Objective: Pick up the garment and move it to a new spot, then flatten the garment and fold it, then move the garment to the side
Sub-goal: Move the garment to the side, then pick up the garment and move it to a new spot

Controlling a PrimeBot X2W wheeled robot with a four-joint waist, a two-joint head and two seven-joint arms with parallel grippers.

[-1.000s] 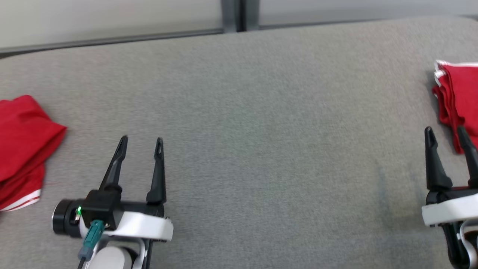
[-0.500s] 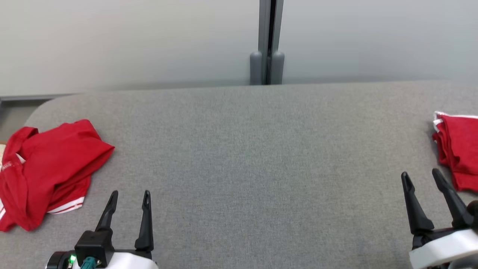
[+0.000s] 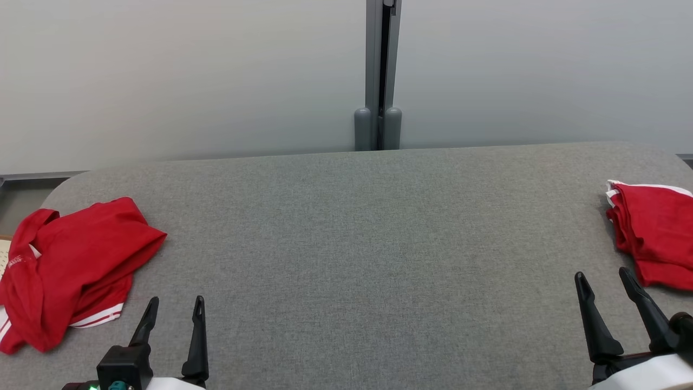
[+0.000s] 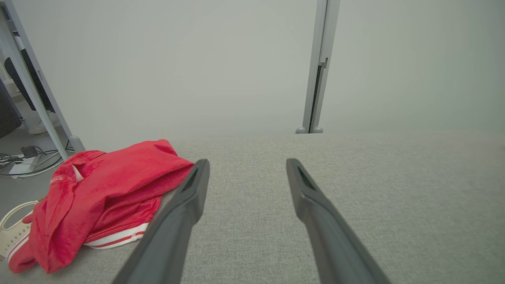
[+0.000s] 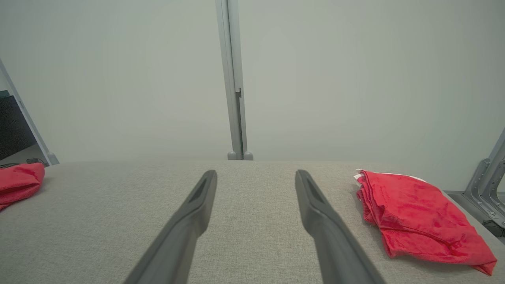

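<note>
Head view: the crumpled garment (image 3: 81, 260) lies at the left edge of the surface (image 3: 352, 244), soft, light, probably floppy; best pinched at a raised fold. The left claw (image 3: 176, 299) hovers released near it; the right claw (image 3: 602, 273), also released, sits beside a folded garment (image 3: 655, 238).

The table (image 3: 346, 244) spans the head view, with the wall (image 3: 162, 81) behind its far edge and an upright post (image 3: 377, 76) standing behind the table's middle. The left garment (image 3: 76, 260) lies on the table's left end (whether its outer part reaches past the edge cannot be told). The right garment (image 3: 655, 238) lies on the right end, well apart from it, with bare table between them. The left gripper (image 3: 174, 302) sits over the near edge, right of and in front of the left garment, apart from it. The right gripper (image 3: 602, 273) sits near the right garment, to its left and in front of it.
</note>
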